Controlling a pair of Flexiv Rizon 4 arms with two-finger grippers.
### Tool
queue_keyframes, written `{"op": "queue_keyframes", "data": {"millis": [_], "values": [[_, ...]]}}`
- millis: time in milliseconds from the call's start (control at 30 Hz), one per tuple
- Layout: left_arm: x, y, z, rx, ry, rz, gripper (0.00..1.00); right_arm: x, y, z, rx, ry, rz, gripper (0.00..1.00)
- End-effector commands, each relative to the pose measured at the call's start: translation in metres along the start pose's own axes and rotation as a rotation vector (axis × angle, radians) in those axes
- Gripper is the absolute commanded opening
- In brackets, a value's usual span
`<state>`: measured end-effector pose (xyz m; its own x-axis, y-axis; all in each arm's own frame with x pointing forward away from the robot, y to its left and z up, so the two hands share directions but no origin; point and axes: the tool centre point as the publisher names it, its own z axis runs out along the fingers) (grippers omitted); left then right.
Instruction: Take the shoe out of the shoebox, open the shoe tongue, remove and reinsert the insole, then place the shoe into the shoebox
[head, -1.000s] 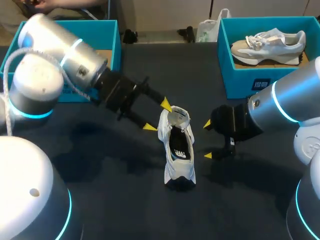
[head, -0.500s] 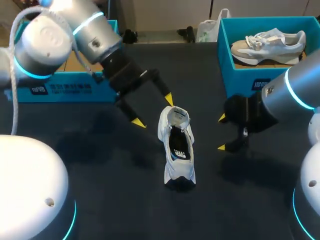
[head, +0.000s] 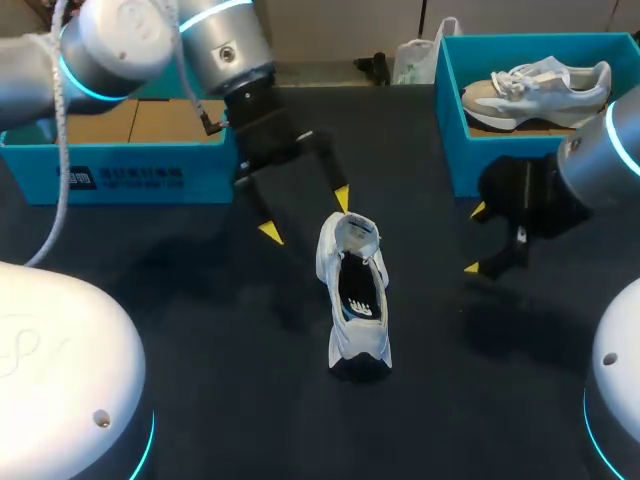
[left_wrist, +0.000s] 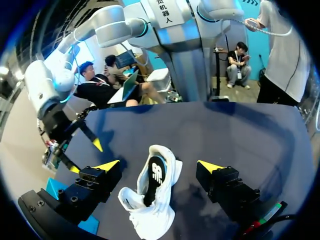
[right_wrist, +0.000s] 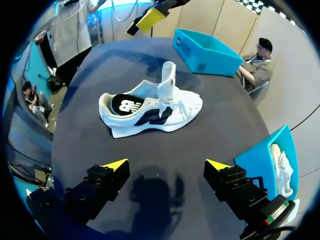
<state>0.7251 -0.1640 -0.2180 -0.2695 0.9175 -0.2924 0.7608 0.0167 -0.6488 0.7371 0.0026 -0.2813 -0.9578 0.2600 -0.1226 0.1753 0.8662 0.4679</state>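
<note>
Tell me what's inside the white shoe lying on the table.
A black insole shows in the heel end of the white shoe. Its front part is hidden under the laces and upper.

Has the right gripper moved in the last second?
Yes. The right gripper has pulled back from the white sneaker, which lies where it was, toward the teal shoebox at the table's right.

White shoe (head: 355, 300) on its sole, tongue raised, teal shoebox (head: 120, 178) apart
</note>
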Motion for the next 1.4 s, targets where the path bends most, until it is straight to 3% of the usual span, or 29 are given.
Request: {"op": "queue_keyframes", "data": {"millis": [33, 133, 400, 467, 500, 633, 967, 1333, 1400], "values": [[-0.004, -0.001, 0.002, -0.017, 0.088, -0.003, 1.0, -0.002, -0.005, -0.025, 0.007, 0.027, 0.01, 1.0], [-0.009, -0.011, 0.015, -0.029, 0.129, -0.009, 1.0, -0.007, -0.006, -0.035, -0.002, 0.055, 0.007, 1.0], [-0.02, -0.013, 0.015, -0.133, 0.232, 0.015, 1.0, -0.016, -0.007, -0.055, -0.002, 0.106, -0.042, 1.0], [-0.023, -0.01, 0.015, -0.152, 0.247, 0.016, 0.75, -0.018, -0.005, -0.058, 0.003, 0.11, -0.055, 1.0], [-0.025, -0.008, 0.015, -0.155, 0.258, 0.018, 0.5, -0.018, -0.005, -0.058, 0.006, 0.11, -0.059, 1.0], [-0.031, 0.0, 0.018, -0.176, 0.311, 0.026, 0.0, -0.02, -0.003, -0.06, 0.016, 0.094, -0.068, 1.0], [-0.044, 0.018, 0.034, -0.213, 0.37, 0.058, 0.0, -0.02, -0.003, -0.06, 0.016, 0.094, -0.068, 1.0], [-0.047, 0.023, 0.074, -0.298, 0.431, 0.151, 0.0, -0.02, -0.003, -0.06, 0.016, 0.094, -0.068, 1.0], [-0.046, 0.025, 0.081, -0.342, 0.452, 0.149, 0.0, -0.02, -0.003, -0.06, 0.016, 0.094, -0.068, 1.0]]}}
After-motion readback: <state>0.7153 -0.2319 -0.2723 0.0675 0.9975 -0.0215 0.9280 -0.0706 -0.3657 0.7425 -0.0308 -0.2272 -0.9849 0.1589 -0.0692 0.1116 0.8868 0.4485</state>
